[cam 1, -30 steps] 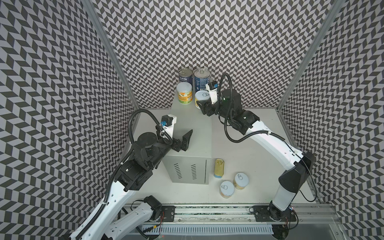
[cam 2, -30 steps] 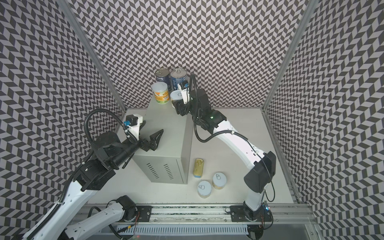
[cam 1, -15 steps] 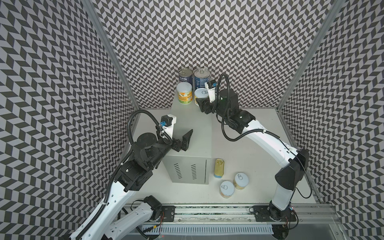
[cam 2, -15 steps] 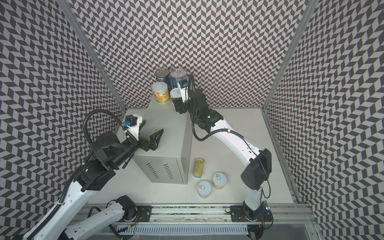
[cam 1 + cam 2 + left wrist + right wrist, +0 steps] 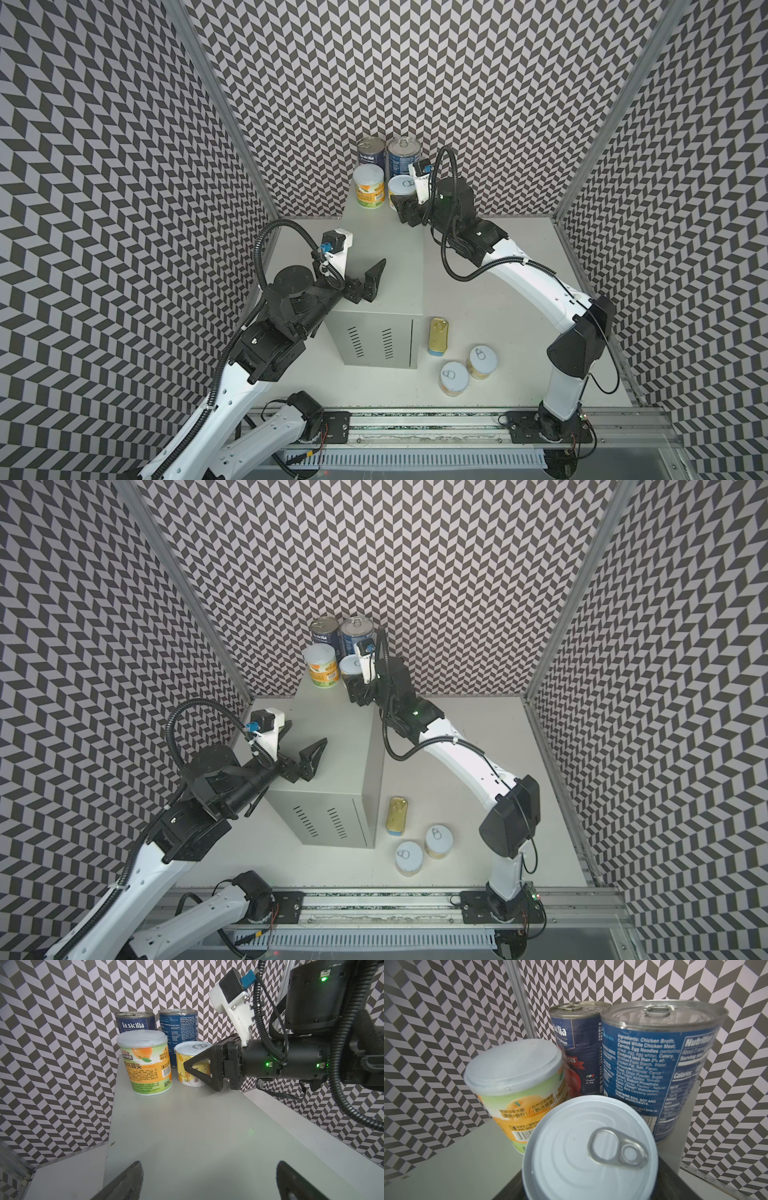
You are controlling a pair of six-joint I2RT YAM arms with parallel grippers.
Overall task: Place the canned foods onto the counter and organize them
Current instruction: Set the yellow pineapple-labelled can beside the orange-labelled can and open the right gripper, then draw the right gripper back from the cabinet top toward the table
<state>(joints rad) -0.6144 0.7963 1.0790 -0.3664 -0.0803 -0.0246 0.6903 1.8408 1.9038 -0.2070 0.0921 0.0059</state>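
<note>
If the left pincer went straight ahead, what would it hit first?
Likely the right pincer around the short yellow can at the counter's far end; only bare counter top lies before the open left pincer till there. Depth is uncertain.

place: robot lab test cell | evidence: chevron-patterned walls (image 5: 104,166); aluminium base rail (image 5: 415,424) carrying 2 robot arms (image 5: 528,278)

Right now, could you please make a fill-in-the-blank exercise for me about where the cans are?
1. The counter bears ___ cans.
2. The gold tin lies on the white ___.
3. The open left claw holds ___.
4. Beside the tin stand ___ short cans.

Missing words: four; table; nothing; two.
</note>
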